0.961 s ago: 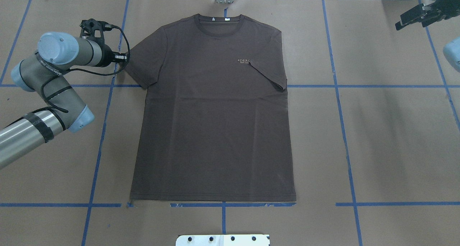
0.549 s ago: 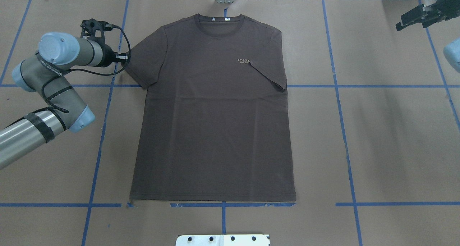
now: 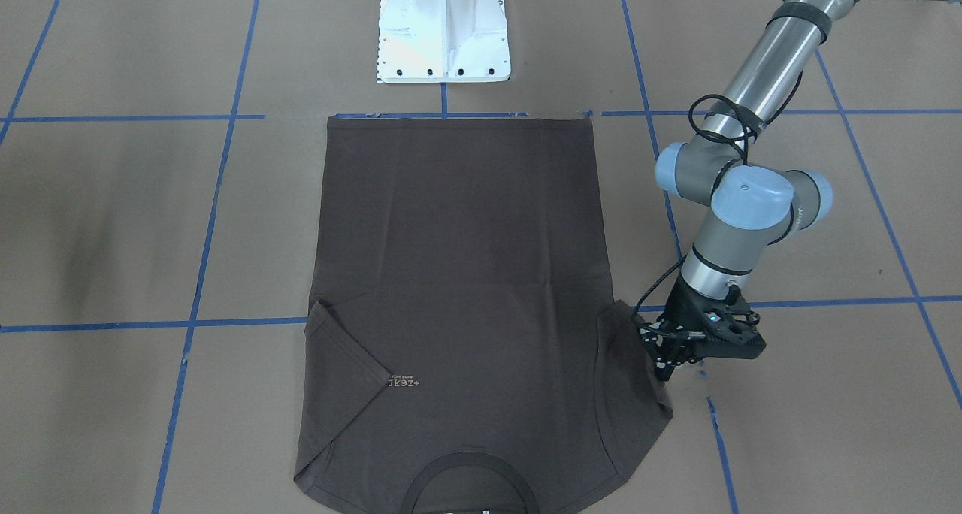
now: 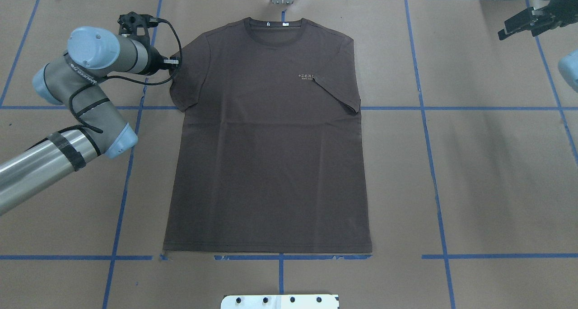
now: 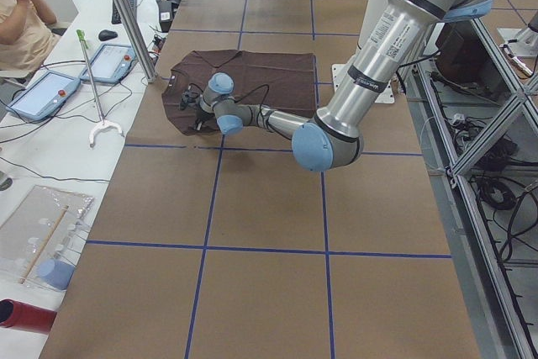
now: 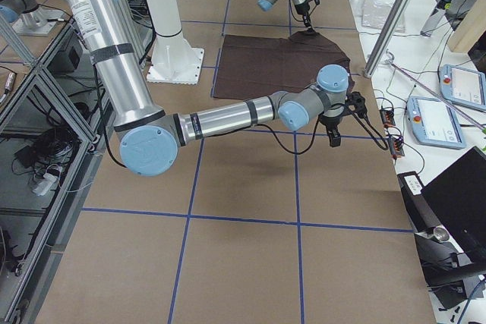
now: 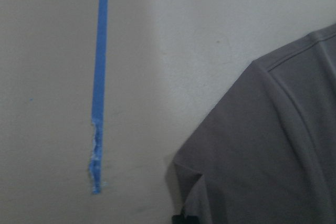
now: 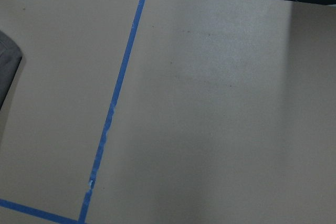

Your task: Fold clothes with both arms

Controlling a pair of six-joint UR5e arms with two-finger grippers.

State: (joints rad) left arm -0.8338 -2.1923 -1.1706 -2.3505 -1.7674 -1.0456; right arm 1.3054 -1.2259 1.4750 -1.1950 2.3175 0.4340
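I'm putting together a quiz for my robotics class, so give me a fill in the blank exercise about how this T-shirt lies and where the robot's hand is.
1. The T-shirt lies flat with its collar pointing ___ from the robot's base.
2. The sleeve already folded over the chest is on the robot's ___ side.
3. The left hand meets the T-shirt at its other ___.

Missing words: away; right; sleeve.

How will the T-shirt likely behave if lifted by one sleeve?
Probably floppy: the T-shirt lies flat, one sleeve already folded over its chest. Lifted by the other sleeve, bunched at the left gripper, it would likely drape and drag. It looks thin, so probably light.
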